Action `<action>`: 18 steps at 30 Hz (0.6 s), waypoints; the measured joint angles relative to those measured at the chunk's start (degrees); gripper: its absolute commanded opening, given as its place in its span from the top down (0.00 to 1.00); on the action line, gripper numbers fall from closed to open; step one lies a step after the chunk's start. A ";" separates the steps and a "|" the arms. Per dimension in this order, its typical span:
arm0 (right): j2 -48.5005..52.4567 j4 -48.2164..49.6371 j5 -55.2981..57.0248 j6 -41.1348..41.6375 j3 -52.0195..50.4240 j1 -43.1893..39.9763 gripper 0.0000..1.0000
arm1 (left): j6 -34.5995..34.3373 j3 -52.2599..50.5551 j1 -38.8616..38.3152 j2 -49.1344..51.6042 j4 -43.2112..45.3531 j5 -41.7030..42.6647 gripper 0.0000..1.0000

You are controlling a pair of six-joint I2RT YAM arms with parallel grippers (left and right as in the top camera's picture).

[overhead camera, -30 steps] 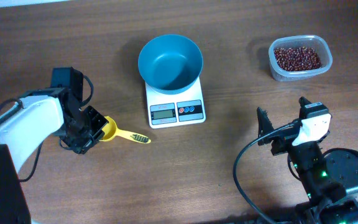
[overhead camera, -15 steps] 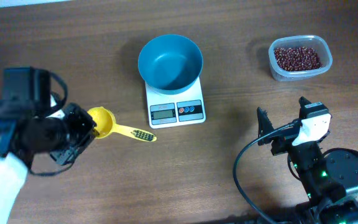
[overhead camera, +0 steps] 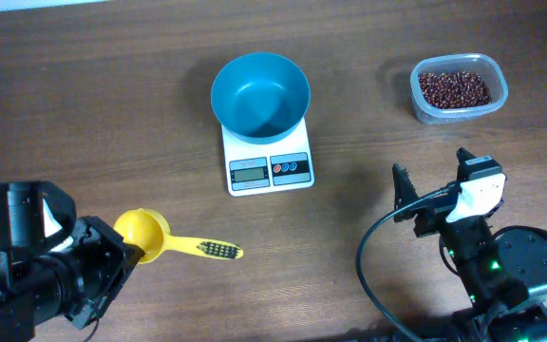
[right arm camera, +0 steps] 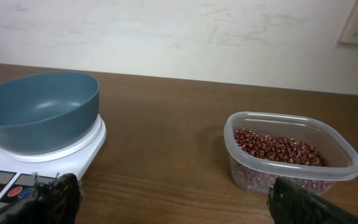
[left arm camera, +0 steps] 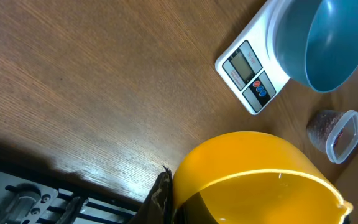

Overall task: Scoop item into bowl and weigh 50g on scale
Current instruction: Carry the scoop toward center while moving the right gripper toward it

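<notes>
L claw point(overhead camera: 120, 256) is closed on the yellow scoop point(overhead camera: 142, 233), gripping at the cup end w/ the handle pointing right, prob. to keep the cup level for dipping. No beans seen in it. Blue bowl point(overhead camera: 259, 90) sits on the scale point(overhead camera: 269, 169) mid-counter point(overhead camera: 112, 95), so whatever's tipped in gets weighed directly; bowl's empty. Beans point(overhead camera: 454, 88) are all in the clear tub point(overhead camera: 495, 103), far right, well apart from L claw at near left. R claw point(overhead camera: 432, 173) is wide open, holding nothing, near side of the tub.

One bowl point(overhead camera: 259, 95), one scale point(overhead camera: 269, 171), one tub point(overhead camera: 498, 85), one scoop point(overhead camera: 145, 235).
</notes>
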 measured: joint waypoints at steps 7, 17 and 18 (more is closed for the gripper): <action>0.76 1.57 -16.92 25.46 -0.07 0.00 0.01 | -9.05 0.00 0.00 1.14 0.04 -1.31 1.00; 2.25 0.59 -59.95 70.10 -0.11 0.04 0.01 | -11.89 0.00 0.00 9.49 0.07 -1.22 1.00; 2.25 0.61 -60.81 71.41 -0.11 0.04 0.01 | -11.89 0.00 0.00 10.16 0.07 -0.68 1.00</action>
